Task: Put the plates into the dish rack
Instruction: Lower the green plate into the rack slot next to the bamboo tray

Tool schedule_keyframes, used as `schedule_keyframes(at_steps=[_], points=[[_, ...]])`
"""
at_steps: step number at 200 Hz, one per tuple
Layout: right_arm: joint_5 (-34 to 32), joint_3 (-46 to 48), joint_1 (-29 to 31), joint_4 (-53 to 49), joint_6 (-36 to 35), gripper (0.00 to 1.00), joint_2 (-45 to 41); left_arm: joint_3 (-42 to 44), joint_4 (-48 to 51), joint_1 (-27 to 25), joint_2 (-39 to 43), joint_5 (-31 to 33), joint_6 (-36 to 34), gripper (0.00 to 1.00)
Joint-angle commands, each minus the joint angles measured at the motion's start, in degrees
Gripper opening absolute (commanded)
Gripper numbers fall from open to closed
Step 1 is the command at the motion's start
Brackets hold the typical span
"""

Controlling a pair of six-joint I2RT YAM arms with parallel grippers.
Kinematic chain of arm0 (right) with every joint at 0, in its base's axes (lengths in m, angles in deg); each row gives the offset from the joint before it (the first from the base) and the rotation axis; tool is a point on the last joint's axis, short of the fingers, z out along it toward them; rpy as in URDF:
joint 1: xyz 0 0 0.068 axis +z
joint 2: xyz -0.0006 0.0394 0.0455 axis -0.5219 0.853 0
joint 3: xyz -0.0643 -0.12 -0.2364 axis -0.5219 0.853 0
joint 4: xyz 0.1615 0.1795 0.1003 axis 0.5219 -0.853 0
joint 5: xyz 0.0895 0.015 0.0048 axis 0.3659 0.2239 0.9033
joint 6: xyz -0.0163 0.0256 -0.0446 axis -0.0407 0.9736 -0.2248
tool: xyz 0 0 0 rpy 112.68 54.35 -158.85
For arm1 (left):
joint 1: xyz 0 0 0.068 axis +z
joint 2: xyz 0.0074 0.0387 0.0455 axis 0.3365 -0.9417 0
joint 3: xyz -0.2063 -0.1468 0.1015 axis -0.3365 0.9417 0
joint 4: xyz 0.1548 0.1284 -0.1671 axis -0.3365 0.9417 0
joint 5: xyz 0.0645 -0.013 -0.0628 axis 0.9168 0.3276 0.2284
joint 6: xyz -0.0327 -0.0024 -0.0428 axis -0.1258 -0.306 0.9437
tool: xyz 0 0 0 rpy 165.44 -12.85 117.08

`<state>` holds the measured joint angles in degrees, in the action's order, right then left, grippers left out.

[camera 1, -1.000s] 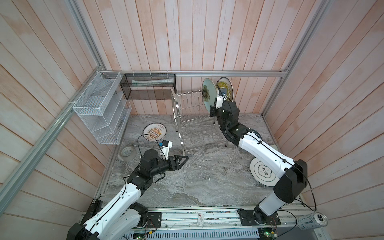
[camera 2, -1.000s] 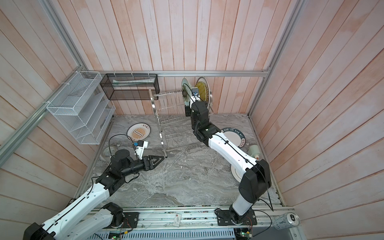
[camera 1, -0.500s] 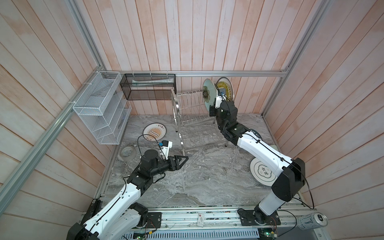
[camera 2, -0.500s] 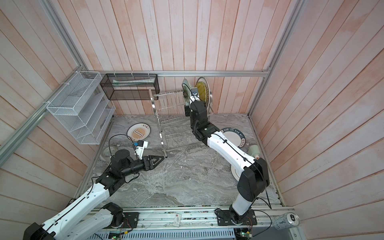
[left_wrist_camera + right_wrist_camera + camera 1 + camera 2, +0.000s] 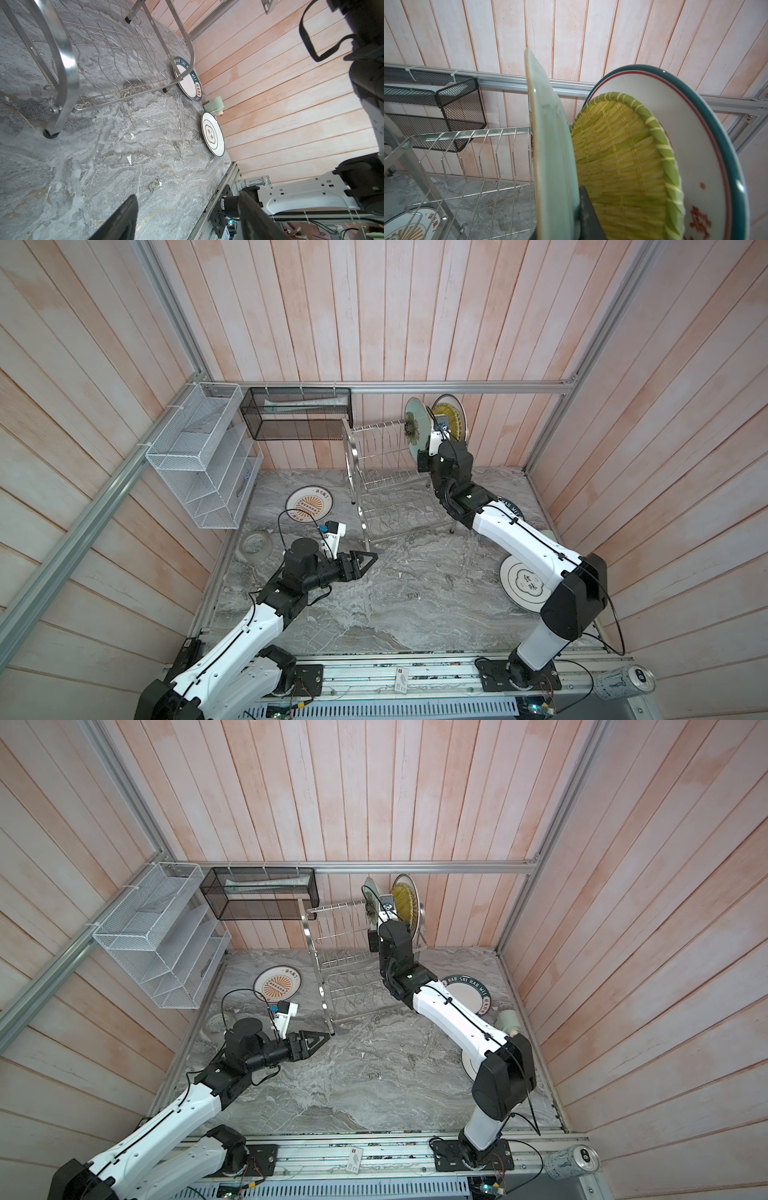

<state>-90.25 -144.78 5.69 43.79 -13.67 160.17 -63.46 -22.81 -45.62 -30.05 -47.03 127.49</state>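
The dish rack [image 5: 376, 472] [image 5: 345, 965] stands at the back middle of the marble table. At its upper tier's right end a pale green plate with a dark flower [image 5: 415, 427] [image 5: 371, 903] [image 5: 552, 145] stands on edge. My right gripper [image 5: 432, 437] [image 5: 560, 220] is shut on the plate's lower rim. Just right of it, the yellow woven-look plate [image 5: 449, 416] [image 5: 623, 158] stands upright. An orange sunburst plate [image 5: 309, 504], a lettered green-rim plate [image 5: 469, 992] [image 5: 188, 80] and a cloud-outline plate [image 5: 521, 585] [image 5: 213, 134] lie flat on the table. My left gripper [image 5: 372, 558] [image 5: 187, 195] hovers open and holds nothing, near the rack's front left foot.
A grey tape roll [image 5: 255, 545] lies at the left edge. A white mesh organizer [image 5: 199, 456] and a black mesh basket [image 5: 297, 418] hang on the walls. A pale green cup [image 5: 509, 1019] lies by the right wall. A can [image 5: 621, 680] lies off the table's front right.
My right arm has shifted slightly at the rack's upper right end, still gripping the green plate. The left arm has not moved.
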Motion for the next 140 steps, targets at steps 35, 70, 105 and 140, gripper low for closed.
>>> schedule_keyframes(at_steps=[35,70,105,140], points=[[-0.26,-3.24,0.32,4.74,0.15,0.16,-0.82,0.11,-0.58,-0.24,-0.09,-0.95,-0.3,0.77],[0.05,-3.7,0.39,4.39,-0.16,0.27,-0.9,-0.33,-0.75,-0.23,-0.85,-1.28,-0.37,0.78],[0.11,-3.42,0.38,4.47,-0.34,0.31,-1.47,-0.64,-0.84,-0.23,-1.28,-1.48,-0.4,0.78],[0.13,-3.37,0.38,4.71,-0.6,0.33,-1.99,-0.95,-0.85,-0.22,-1.52,-1.56,-0.47,0.78]])
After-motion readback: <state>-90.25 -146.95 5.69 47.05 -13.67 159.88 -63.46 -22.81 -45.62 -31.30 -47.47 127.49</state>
